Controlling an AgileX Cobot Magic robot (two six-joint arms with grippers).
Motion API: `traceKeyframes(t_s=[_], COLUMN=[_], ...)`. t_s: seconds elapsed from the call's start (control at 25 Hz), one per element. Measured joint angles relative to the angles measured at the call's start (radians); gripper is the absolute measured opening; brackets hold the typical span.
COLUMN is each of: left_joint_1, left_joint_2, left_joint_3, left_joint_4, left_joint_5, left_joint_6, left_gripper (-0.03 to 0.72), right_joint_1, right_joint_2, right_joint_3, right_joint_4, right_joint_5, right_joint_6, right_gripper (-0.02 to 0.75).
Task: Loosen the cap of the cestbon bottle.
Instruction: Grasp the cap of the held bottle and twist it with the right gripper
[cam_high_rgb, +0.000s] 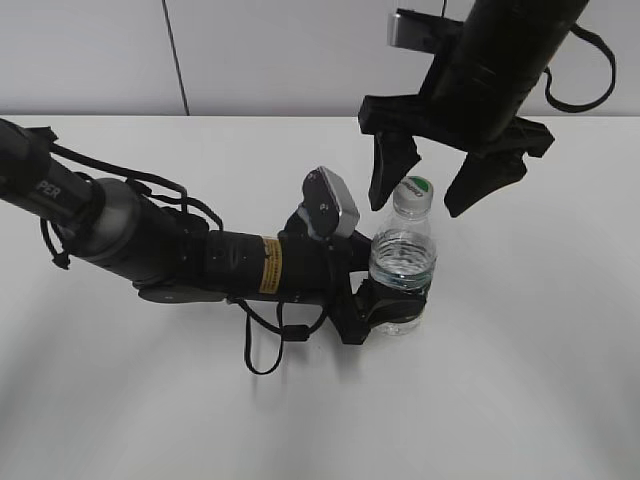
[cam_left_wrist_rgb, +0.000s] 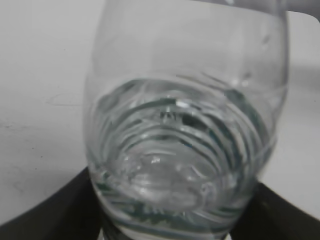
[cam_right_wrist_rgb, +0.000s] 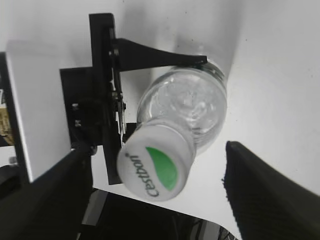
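Note:
The clear cestbon bottle (cam_high_rgb: 402, 270) stands upright on the white table. My left gripper (cam_high_rgb: 385, 312) is shut on the bottle's lower part. The left wrist view is filled by the bottle's ribbed body (cam_left_wrist_rgb: 185, 130), with the black jaws at both lower corners. The white cap (cam_high_rgb: 414, 189) with its green mark sits on the bottle. My right gripper (cam_high_rgb: 420, 195) hangs above it, open, one finger on each side of the cap and apart from it. In the right wrist view the cap (cam_right_wrist_rgb: 156, 168) lies between the two open fingers.
The white table (cam_high_rgb: 540, 330) spreads around the bottle. The left arm (cam_high_rgb: 150, 240) lies across the table's left half with a loose black cable loop (cam_high_rgb: 262, 345). A pale wall stands behind.

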Motion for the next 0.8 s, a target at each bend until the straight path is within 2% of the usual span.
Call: traceKeyframes(t_s=[0.2, 0.8], left_joint_1=[0.000, 0.000], left_joint_2=[0.000, 0.000], left_joint_3=[0.000, 0.000], left_joint_4=[0.000, 0.000], left_joint_5=[0.000, 0.001], left_joint_6=[0.000, 0.000], left_gripper=[0.513, 0.513], right_joint_1=[0.000, 0.000], right_joint_2=[0.001, 0.001], right_joint_3=[0.009, 0.009], right_joint_4=[0.000, -0.004], right_joint_5=[-0.015, -0.038], right_joint_6=[-0.001, -0.067], right_gripper=[0.566, 0.321])
